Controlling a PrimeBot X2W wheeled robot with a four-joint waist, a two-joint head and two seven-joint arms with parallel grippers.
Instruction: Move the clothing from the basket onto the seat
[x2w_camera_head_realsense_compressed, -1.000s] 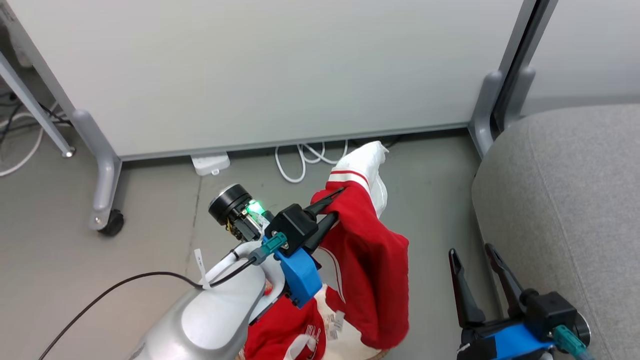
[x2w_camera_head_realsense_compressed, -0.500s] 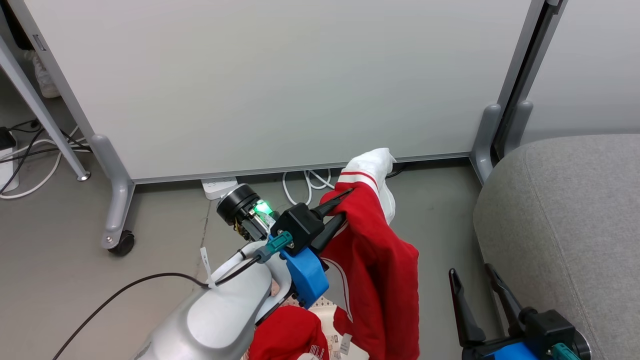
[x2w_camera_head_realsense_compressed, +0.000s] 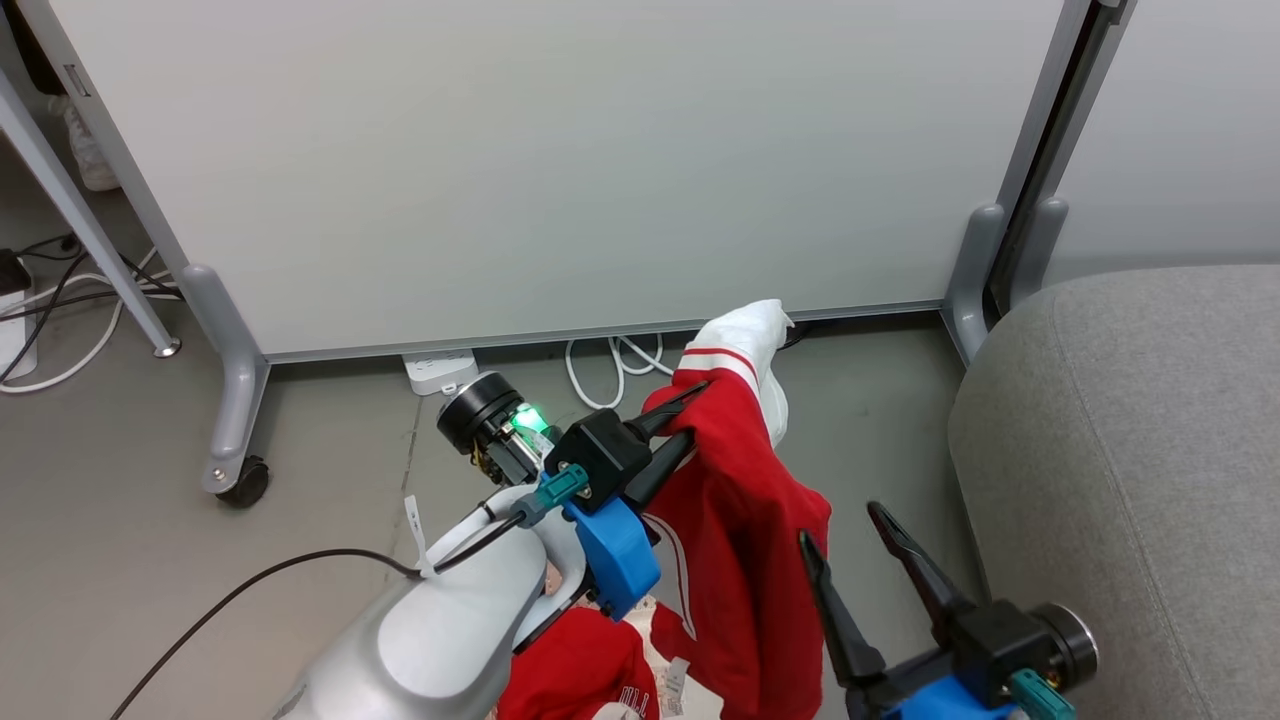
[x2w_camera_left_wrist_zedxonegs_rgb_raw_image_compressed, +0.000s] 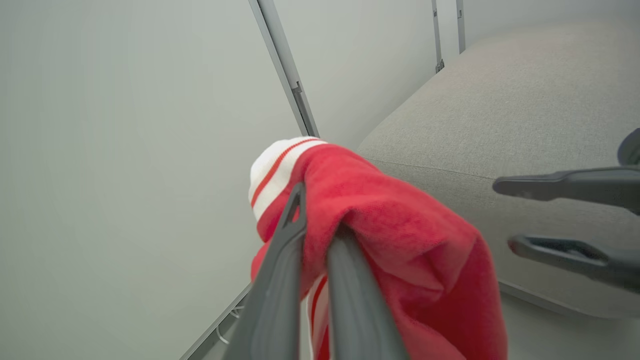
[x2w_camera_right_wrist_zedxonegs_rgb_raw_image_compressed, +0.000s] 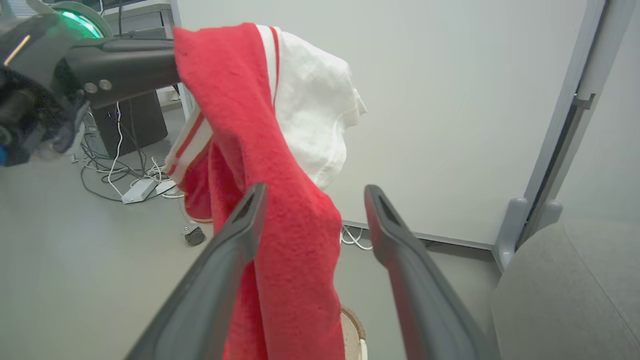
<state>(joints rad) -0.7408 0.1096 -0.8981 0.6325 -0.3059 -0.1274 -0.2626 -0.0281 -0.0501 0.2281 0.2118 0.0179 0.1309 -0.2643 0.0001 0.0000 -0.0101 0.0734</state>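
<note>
A red garment with a white panel and striped trim (x2w_camera_head_realsense_compressed: 740, 500) hangs from my left gripper (x2w_camera_head_realsense_compressed: 695, 410), which is shut on its upper fold. In the left wrist view the two fingers pinch the red cloth (x2w_camera_left_wrist_zedxonegs_rgb_raw_image_compressed: 390, 210). My right gripper (x2w_camera_head_realsense_compressed: 840, 525) stands open just right of the hanging cloth; in its wrist view the garment (x2w_camera_right_wrist_zedxonegs_rgb_raw_image_compressed: 240, 100) hangs partly behind the left finger. More red clothing (x2w_camera_head_realsense_compressed: 580, 670) lies below my left arm. A bit of the basket's brown rim (x2w_camera_right_wrist_zedxonegs_rgb_raw_image_compressed: 354, 327) peeks out under the cloth. The grey seat (x2w_camera_head_realsense_compressed: 1130, 450) fills the right side.
A white partition panel (x2w_camera_head_realsense_compressed: 550, 150) on grey feet with a caster (x2w_camera_head_realsense_compressed: 245, 480) stands ahead. A power strip and white cables (x2w_camera_head_realsense_compressed: 440, 368) lie at its base. A black cable (x2w_camera_head_realsense_compressed: 250, 580) runs from my left arm over the grey floor.
My right gripper has swung left and up, close to the hanging garment, still open. The left gripper keeps its hold on the garment. The camera tilted slightly early on.
</note>
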